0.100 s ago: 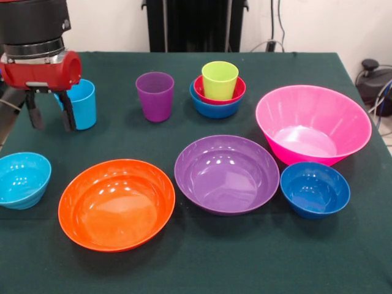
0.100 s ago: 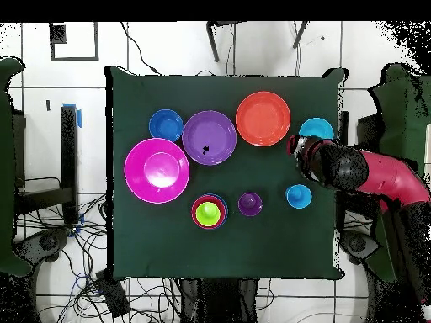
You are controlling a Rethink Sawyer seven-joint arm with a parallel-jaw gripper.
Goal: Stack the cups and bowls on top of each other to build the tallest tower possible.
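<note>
Hand [image 1: 50, 115] hovered empty, fingers apart, near light blue cup [image 1: 81, 103].
Likely lined up to grasp that cup.

This looks like a robotics lab, not a home. A table [image 2: 227, 244] draped in dark green cloth stands alone on a pale tiled floor [image 2: 168, 50] with dark grid lines. Loose cables [image 2: 80, 244] sprawl across the floor at the lower left of the overhead view, and more wiring [image 1: 375, 86] shows at the right edge of the front view. Bare white walls [image 1: 104, 24] close the top of that frame.
</note>
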